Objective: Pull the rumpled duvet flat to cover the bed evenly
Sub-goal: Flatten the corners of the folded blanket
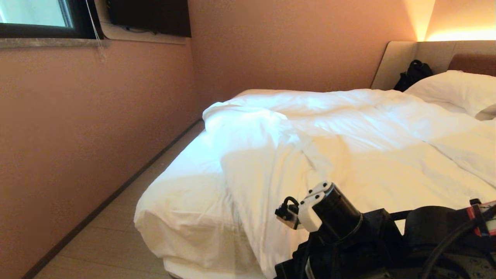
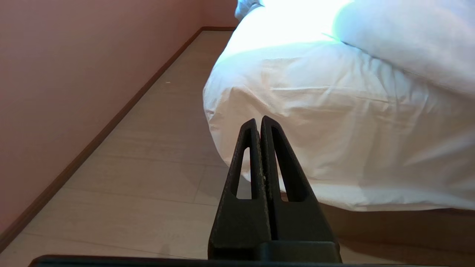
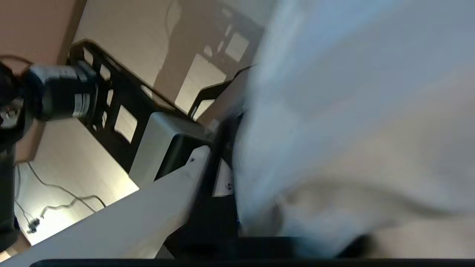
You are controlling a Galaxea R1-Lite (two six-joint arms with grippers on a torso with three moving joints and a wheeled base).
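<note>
Left claw [image 2: 258, 126]: pressed fully together, empty, low beside bed [image 2: 334, 122] corner | Right claw: hidden by blurred white cloth, opening impossible to tell | Duvet [image 1: 329, 139]: rumpled on bed, near corner uncovered

Terracotta walls [image 1: 97, 116], pale plank floor [image 1: 116, 240], dark-framed window [image 1: 35, 17] above, warm glow [image 1: 457, 35] near the far corner.

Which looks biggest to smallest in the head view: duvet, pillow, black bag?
1. duvet, by far the largest.
2. pillow.
3. black bag, smallest, though both sit far from the camera.
</note>
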